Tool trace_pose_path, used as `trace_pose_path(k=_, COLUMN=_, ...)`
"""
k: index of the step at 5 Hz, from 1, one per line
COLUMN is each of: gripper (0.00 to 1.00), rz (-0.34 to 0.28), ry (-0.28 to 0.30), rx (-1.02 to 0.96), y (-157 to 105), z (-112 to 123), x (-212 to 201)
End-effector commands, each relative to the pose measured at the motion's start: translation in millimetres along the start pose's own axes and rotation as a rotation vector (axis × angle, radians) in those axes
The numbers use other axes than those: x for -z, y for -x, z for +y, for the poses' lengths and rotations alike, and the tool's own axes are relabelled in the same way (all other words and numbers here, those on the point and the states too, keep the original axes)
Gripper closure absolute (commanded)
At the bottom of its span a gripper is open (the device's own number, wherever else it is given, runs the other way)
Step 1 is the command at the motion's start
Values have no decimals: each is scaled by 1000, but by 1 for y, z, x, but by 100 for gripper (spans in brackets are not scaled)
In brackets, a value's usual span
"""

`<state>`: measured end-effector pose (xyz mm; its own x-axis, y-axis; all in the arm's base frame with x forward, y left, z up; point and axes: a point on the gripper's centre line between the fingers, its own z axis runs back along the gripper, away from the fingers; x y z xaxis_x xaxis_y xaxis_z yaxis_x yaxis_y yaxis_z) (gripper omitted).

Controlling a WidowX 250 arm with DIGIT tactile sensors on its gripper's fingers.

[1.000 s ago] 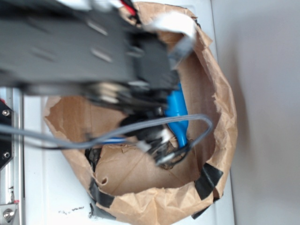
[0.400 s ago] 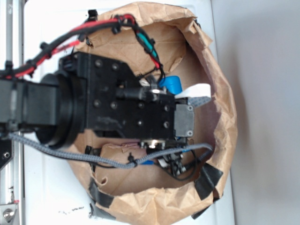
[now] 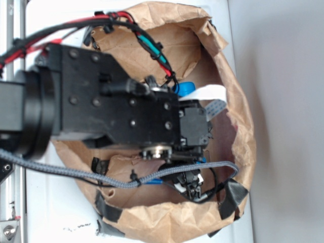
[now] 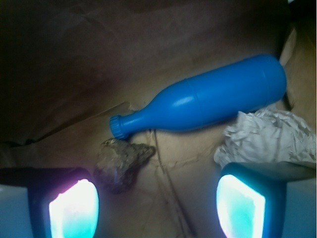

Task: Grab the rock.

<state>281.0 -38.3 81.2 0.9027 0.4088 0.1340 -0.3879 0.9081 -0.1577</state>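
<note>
In the wrist view the rock [image 4: 121, 162] is a small dark brown jagged lump lying on the brown paper floor, just below the cap of the blue bottle [image 4: 208, 99]. My gripper [image 4: 157, 206] is open, its two glowing fingers wide apart at the bottom of the frame. The rock sits just beyond the left finger's [image 4: 74, 210] tip, close to its inner side, and nothing lies between the fingers. In the exterior view the arm's black body hides the rock; only a bit of the bottle [image 3: 186, 88] shows.
A crumpled off-white paper ball [image 4: 262, 139] lies just above the right finger [image 4: 241, 206], under the bottle's wide end. Everything sits inside a brown paper bag [image 3: 238, 116] with raised, rolled walls. Grey and red cables run over the arm.
The arm has swung over the bag from the top left and now covers the middle of the bag and most of the bottle.
</note>
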Motion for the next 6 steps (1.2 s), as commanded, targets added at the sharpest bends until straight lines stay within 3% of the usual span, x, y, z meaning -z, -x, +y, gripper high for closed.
trace_pose_path(k=1, gripper=0, rz=-93, ry=1, rx=9, y=-4, z=-22, x=14)
trace_pose_path(k=3, gripper=0, rz=17, ry=-2, rx=79, y=7, z=-32, x=64)
trace_pose_path(k=4, gripper=100, rz=11, ry=-32, rx=43, y=6, z=-28, x=72)
trace_pose_path(k=5, gripper=100, rz=-5, ry=-5, rx=71, y=2, z=-24, x=50)
trace_pose_path(k=6, gripper=100, rz=-28, ry=79, rx=110, y=-1, z=-6, x=-4)
